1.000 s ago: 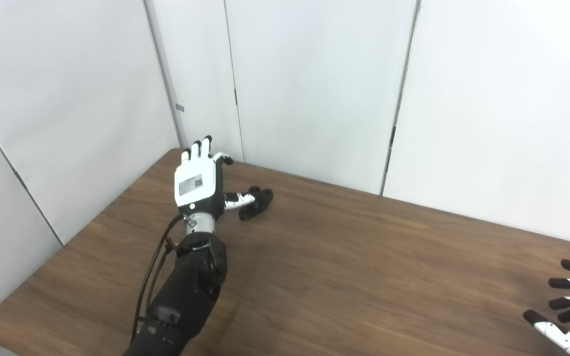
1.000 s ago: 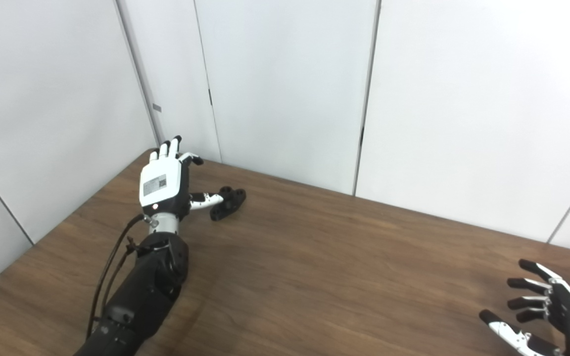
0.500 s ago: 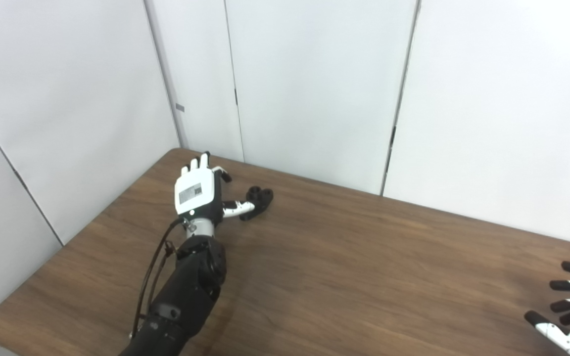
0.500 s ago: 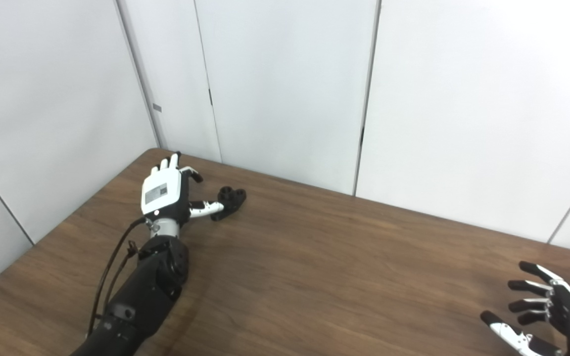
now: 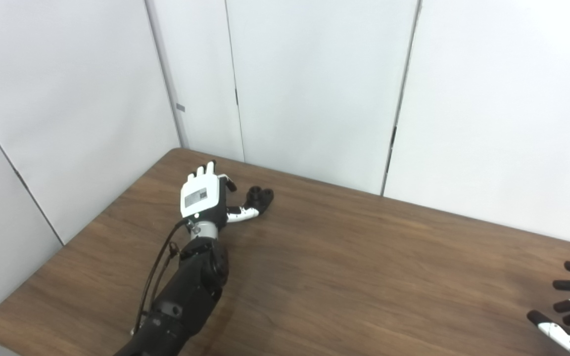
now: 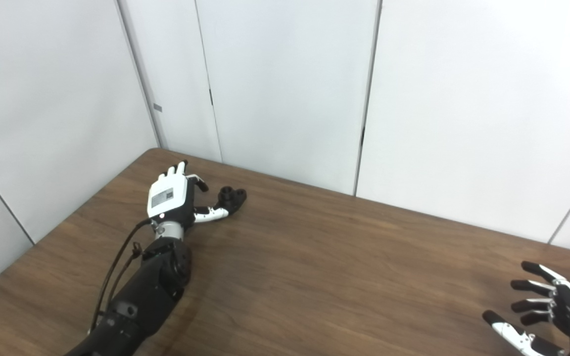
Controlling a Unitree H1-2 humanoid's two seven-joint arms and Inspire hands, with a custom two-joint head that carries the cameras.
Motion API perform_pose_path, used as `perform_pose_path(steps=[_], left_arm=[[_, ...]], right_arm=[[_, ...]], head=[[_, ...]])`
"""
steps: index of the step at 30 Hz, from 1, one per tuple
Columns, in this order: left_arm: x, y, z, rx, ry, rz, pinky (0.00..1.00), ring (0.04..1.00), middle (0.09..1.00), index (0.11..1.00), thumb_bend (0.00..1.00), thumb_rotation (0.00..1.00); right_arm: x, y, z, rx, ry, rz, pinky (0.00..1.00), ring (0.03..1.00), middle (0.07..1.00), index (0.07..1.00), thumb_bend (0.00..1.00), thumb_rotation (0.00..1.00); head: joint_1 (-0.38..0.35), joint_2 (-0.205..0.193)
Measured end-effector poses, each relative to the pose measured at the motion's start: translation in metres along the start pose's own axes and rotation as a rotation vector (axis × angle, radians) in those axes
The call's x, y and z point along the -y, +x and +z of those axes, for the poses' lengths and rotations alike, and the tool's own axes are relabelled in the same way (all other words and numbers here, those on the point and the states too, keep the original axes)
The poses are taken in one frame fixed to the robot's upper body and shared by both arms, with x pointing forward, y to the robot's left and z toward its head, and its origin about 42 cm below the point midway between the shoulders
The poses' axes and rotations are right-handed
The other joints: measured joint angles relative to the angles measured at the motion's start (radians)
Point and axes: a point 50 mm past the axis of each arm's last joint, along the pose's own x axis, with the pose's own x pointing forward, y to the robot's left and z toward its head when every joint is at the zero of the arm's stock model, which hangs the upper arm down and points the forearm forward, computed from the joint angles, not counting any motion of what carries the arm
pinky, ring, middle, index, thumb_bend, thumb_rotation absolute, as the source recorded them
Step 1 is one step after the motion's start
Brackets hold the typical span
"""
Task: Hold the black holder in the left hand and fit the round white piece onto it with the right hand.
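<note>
While the left hand (image 5: 201,198) reaches with fingers spread and holding nothing, the black holder (image 5: 259,196) lies just beyond its thumb; curling around it squarely should secure it. Seen from the right eye, the right hand (image 6: 545,311) waits wide apart near the table (image 6: 339,277) edge, with bare wood between; a white rounded shape shows behind it, unclear.

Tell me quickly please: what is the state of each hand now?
Left hand: open, fingers spread beside the black holder, which lies on the table, not gripped.
Right hand: open, fingers apart, holding nothing.
</note>
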Motion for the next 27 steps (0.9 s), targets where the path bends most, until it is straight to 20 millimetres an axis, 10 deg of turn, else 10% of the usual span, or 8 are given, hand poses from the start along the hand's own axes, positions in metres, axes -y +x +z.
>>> perform_pose_path(steps=[27], left_arm=[[0.022,0.009,-0.002,0.001,0.012,-0.006,1.0,1.0,1.0,0.618,1.0,0.36]], right_arm=[[0.002,-0.004,0.002,-0.003,-0.003,-0.002,0.42,0.524,0.656,0.755,0.53,0.0]], head=[[-0.014,0.009]])
